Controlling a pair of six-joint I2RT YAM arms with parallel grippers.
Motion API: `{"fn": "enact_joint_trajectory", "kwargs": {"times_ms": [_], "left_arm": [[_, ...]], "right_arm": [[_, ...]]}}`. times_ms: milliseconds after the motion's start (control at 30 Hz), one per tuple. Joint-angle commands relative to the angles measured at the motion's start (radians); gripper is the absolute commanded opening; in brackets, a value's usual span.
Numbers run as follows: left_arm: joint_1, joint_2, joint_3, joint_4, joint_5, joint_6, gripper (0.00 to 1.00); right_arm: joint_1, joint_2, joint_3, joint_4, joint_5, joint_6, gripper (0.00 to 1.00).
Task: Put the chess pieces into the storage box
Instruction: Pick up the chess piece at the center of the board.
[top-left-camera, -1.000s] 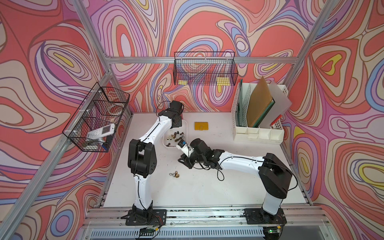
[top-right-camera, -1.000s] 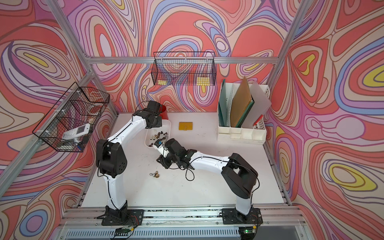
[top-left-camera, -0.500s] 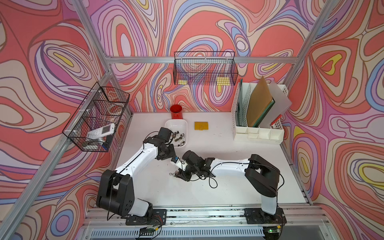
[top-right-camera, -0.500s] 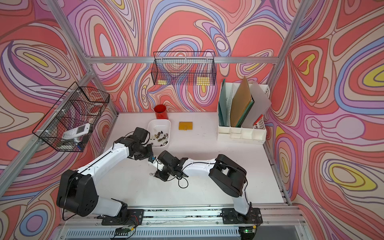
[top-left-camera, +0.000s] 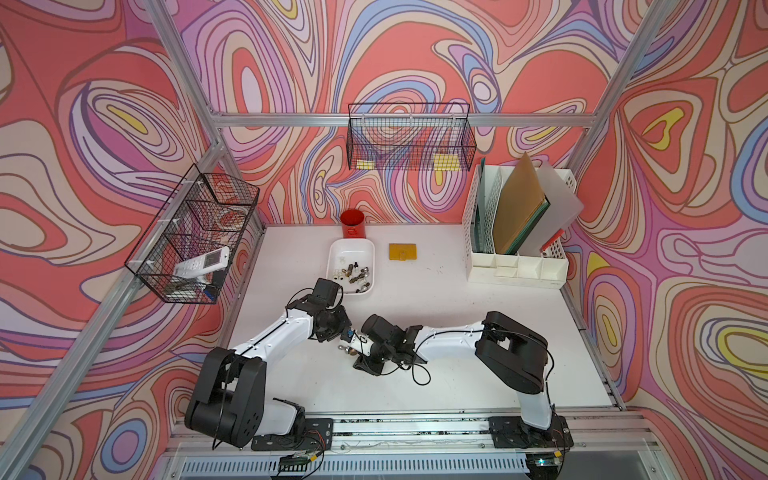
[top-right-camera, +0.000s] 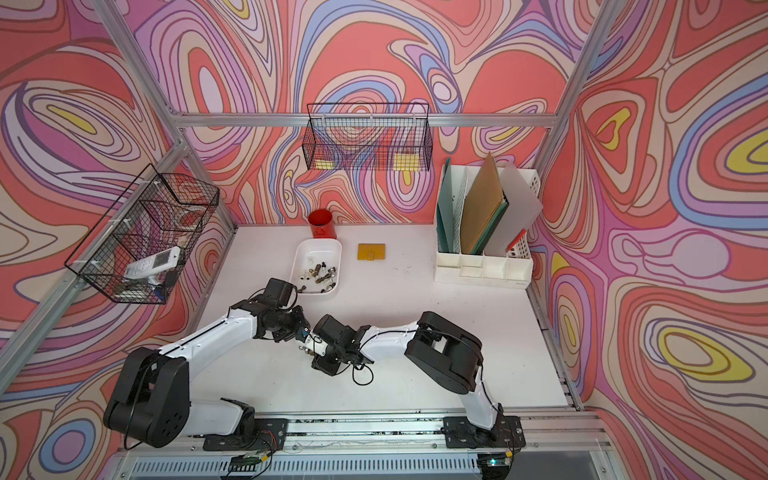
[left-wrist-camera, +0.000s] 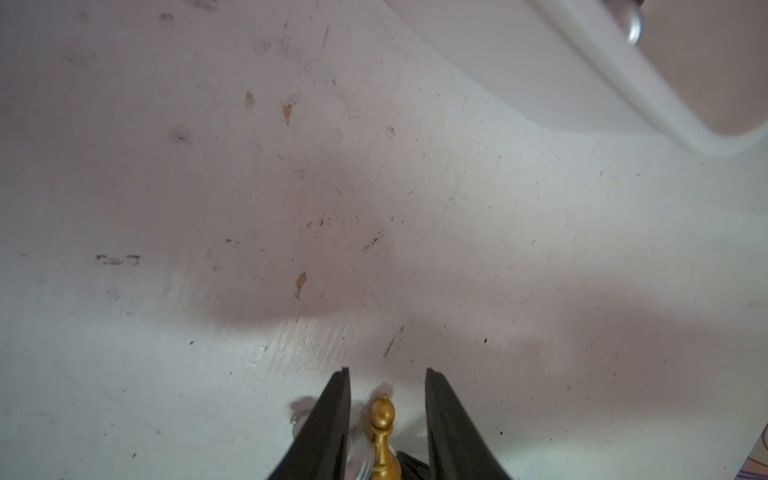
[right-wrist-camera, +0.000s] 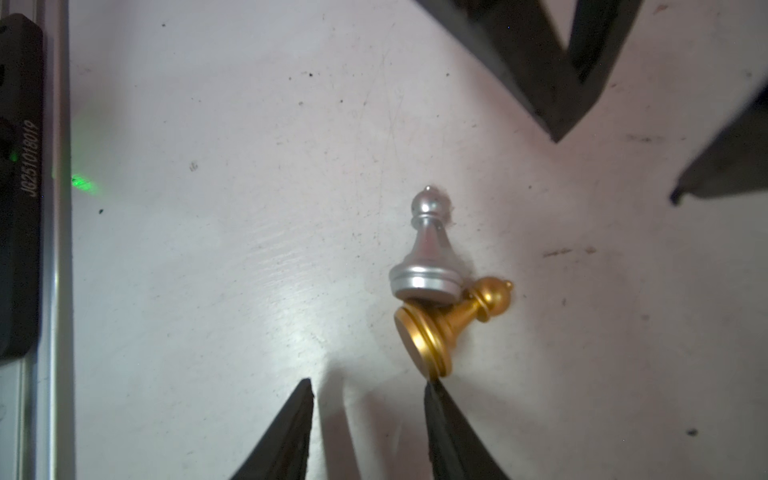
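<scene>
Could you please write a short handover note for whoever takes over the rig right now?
Left gripper: open; the gold pawn shows between its fingers, not gripped.
Right gripper: open and empty, one tip right at the gold pawn's base.
The gold pawn and silver pawn sit touching on the table, between the two grippers.
Done: the other chess pieces are in the storage box.
Left: both pawns go into the box.

On my left wrist feed the brass-gold turned pawn loses its base to the frame edge, and the silver metal pawn hides behind the left gripper's black finger. The shallow white plastic tray is blurred and cropped there (one corner only). In both top views its tiny pieces are too small to sort.
</scene>
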Motion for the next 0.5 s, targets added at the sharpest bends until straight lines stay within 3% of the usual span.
{"fn": "enact_joint_trajectory", "kwargs": {"times_ms": [0,200,367,467], "left_arm": [[-0.025,-0.012,-0.064,-0.067,0.064,-0.009,0.36],[-0.020,-0.071,-0.093,-0.071,-0.010,-0.055,0.35],[0.008,-0.145,-0.024,-0.156,-0.160,-0.010,0.36],[0.015,-0.137,0.012,-0.184,-0.176,0.006,0.36]], "right_arm": [[-0.033,0.018,-0.015,0.095,0.141,0.072,0.46],[-0.033,-0.038,-0.086,0.190,0.140,0.086,0.46],[-0.032,-0.076,-0.140,0.265,0.140,0.118,0.46],[-0.033,-0.054,-0.131,0.273,0.156,0.130,0.46]]}}
